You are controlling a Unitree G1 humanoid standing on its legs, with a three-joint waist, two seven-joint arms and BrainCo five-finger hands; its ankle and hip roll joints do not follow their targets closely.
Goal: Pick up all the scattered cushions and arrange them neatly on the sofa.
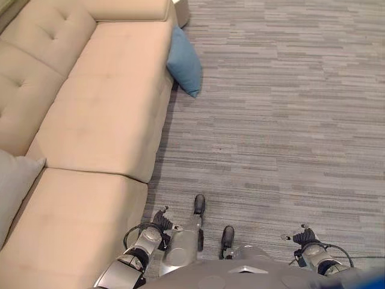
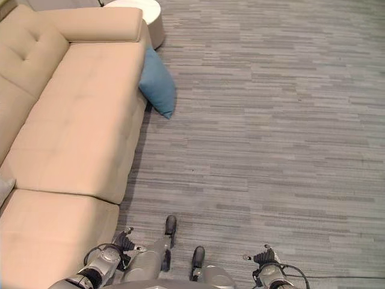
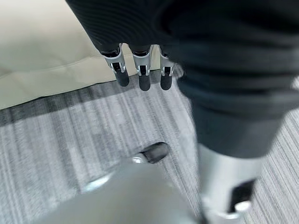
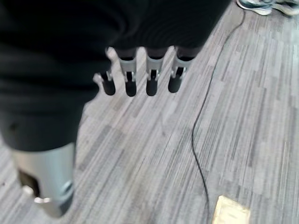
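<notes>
A: Cushions, two counted. One blue fabric cushion (image 1: 184, 60), soft, roughly square with pinched corners, stands on edge on the floor, leaning against the front of the beige upholstered sofa (image 1: 102, 114) near its far armrest. Its long axis runs along the sofa front; its lowest corner points down onto the grey striped carpet (image 1: 283, 120).

B: The second one?

A: One pale grey fabric cushion (image 1: 15, 186), smooth, partly cut off at the edge of the left eye view, propped on the sofa's near seat against the backrest.

B: Sofa details?

A: Matte woven cover, two seat pads visible with a seam between, button tufts in the back panels. A round white side table (image 2: 141, 15) sits just beyond the armrest.

B: Hands?

A: Left hand (image 3: 140, 70) hangs low beside the sofa's front edge, fingers straight and relaxed, holding nothing. Right hand (image 4: 140, 77) hangs over bare carpet, well away from the sofa, fingers likewise straight, empty. Both are well apart from the blue cushion.
</notes>
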